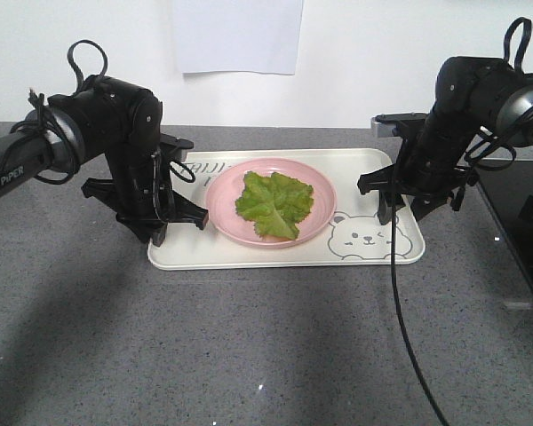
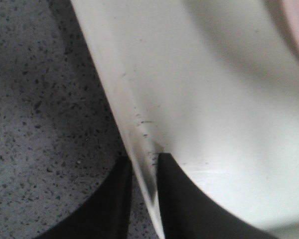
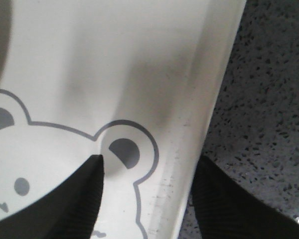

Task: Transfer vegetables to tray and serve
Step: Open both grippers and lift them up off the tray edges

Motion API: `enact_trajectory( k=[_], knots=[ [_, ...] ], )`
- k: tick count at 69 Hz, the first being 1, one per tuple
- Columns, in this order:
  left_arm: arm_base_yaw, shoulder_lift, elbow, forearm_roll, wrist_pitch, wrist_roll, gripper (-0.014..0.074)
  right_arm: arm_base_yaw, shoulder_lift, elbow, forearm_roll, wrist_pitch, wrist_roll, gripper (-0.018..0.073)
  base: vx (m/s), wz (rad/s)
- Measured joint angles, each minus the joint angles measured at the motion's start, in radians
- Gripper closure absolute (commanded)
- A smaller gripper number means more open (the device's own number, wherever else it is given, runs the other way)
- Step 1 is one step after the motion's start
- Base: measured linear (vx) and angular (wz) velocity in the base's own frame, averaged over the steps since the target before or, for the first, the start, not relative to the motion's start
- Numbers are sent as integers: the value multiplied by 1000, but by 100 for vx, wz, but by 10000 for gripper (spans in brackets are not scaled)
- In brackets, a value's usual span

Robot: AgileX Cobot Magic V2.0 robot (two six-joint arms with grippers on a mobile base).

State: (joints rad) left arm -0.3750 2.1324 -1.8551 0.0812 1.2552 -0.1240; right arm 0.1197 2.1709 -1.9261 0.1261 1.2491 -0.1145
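The cream tray [image 1: 249, 256] with the bear face lies on the grey counter. A round pink plate [image 1: 222, 213] stands on it and holds the green lettuce leaf [image 1: 274, 203]. My left gripper [image 1: 160, 232] is at the tray's left edge. In the left wrist view it [image 2: 145, 162] is shut on the tray's rim [image 2: 120, 94], one finger outside, one inside. My right gripper [image 1: 400, 211] is at the tray's right edge. In the right wrist view it [image 3: 148, 167] is open and straddles the rim [image 3: 209, 94], one finger over the bear's ear, one over the counter.
A black cooktop [image 1: 520, 213] lies at the far right of the counter. A white wall with a paper sheet [image 1: 238, 35] stands behind. The speckled grey counter [image 1: 249, 346] stretches in front of the tray. A black cable [image 1: 409, 337] hangs from the right arm across the counter.
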Motion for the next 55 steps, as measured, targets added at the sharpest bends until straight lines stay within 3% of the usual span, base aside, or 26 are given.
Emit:
enact_trajectory(
  k=[16,29,46,55],
  knots=[
    [0,-32,0,5,-8,6,337,1,0,0,30,-1,38,165,0,0],
    [-1,-42,-3,1,-16,6,332,8,-9,0,48,-7,72,165,0,0],
    [-1,-49,-3,0,-16,6,332,11,-58,0,-25,-6,82,173,0,0],
    [-1,-65,-3,0,-16,6,335,11,-101,0,-30,-6,82,230,0,0]
  ],
)
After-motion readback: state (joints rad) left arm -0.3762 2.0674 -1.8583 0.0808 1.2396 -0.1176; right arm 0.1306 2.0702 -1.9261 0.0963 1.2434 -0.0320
